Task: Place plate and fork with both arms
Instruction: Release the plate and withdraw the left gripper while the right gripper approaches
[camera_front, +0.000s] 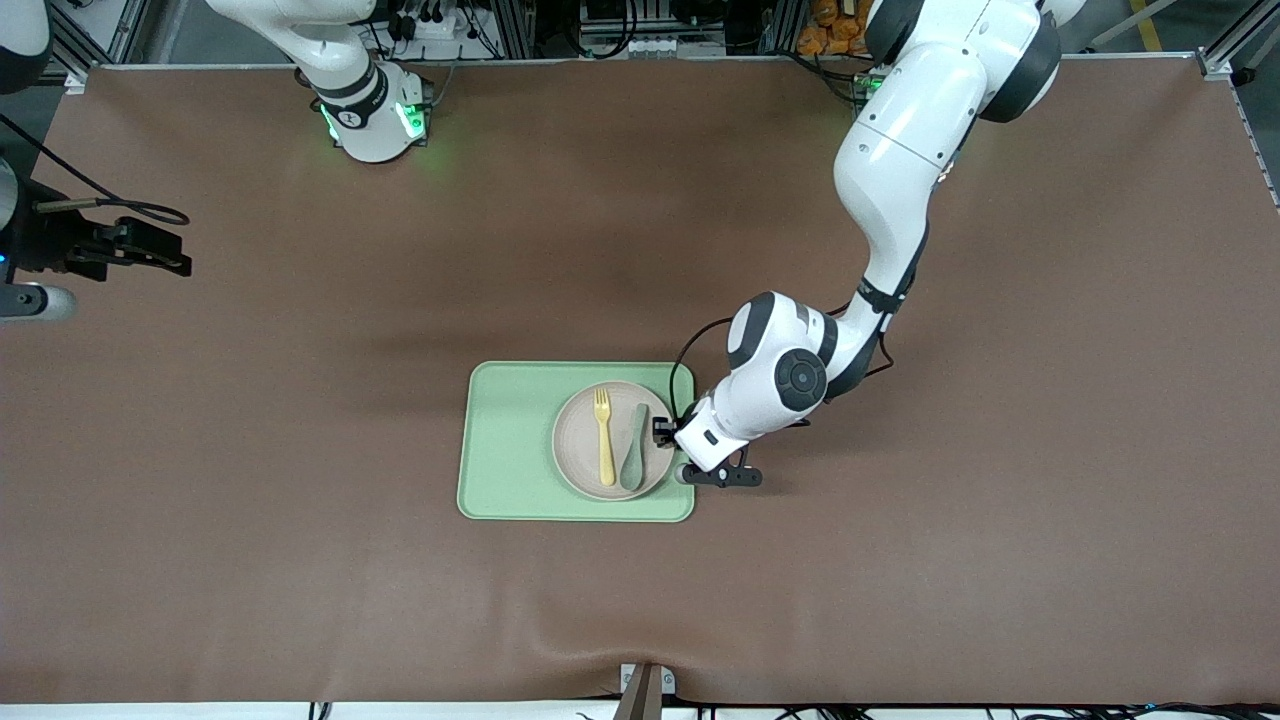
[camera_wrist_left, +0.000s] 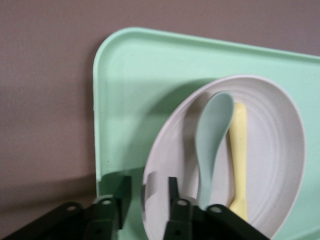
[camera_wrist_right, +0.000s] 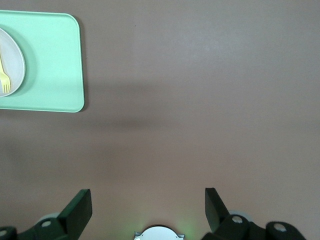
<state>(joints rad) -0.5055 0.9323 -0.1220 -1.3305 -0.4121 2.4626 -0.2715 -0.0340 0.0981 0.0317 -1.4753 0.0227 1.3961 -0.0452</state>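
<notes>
Left gripper (camera_wrist_left: 146, 197) fingers straddle the plate (camera_front: 612, 440) rim at the left arm's end of the tray (camera_front: 500, 440), spread, not pinching; fork (camera_front: 604, 436) on plate; right gripper (camera_wrist_right: 148, 207) waits, spread.

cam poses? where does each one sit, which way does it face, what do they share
Front: high across the table, facing the arm bases; both arms show, left gripper at the plate, right gripper waiting over bare table.
Left wrist: on the left arm, looking down its fingers straddling the plate's rim.
Right wrist: on the right arm, open fingers over bare table.
Shared: tray, plate, fork.
</notes>
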